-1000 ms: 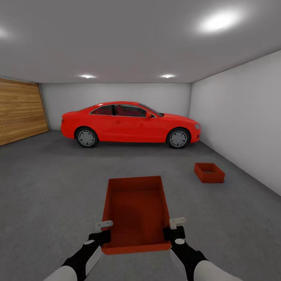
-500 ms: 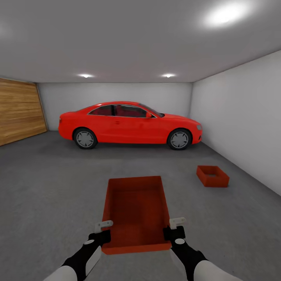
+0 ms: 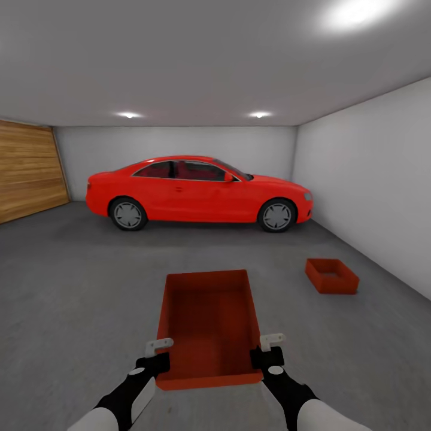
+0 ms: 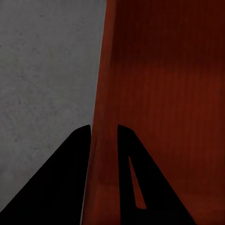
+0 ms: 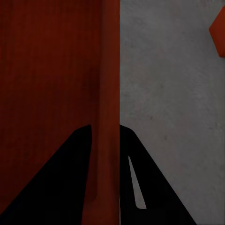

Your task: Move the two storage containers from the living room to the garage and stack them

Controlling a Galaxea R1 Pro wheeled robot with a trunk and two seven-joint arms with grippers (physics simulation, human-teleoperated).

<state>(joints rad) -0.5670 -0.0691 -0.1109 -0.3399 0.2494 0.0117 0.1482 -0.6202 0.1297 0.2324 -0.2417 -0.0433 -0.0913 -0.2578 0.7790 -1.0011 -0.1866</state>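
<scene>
I carry an orange-red storage container [image 3: 209, 323] in front of me, above the dark concrete floor [image 3: 78, 287] of the garage. My left gripper [image 3: 158, 352] is shut on its left wall [image 4: 105, 93], one finger on each side. My right gripper [image 3: 267, 348] is shut on its right wall [image 5: 108, 93] the same way. The second orange-red container [image 3: 331, 275] sits on the floor ahead to the right, near the white wall; a corner of it [image 5: 218, 32] appears in the right wrist view.
A red coupe car [image 3: 197, 193] stands across the far end of the garage. A wood-panelled door [image 3: 27, 173] covers the left side, and a white wall [image 3: 371, 179] runs along the right. Bare concrete lies between me and the car.
The whole view has shifted: the car and the container on the floor have grown slightly and that container has slid right in the picture. The carried container and both grippers keep their places.
</scene>
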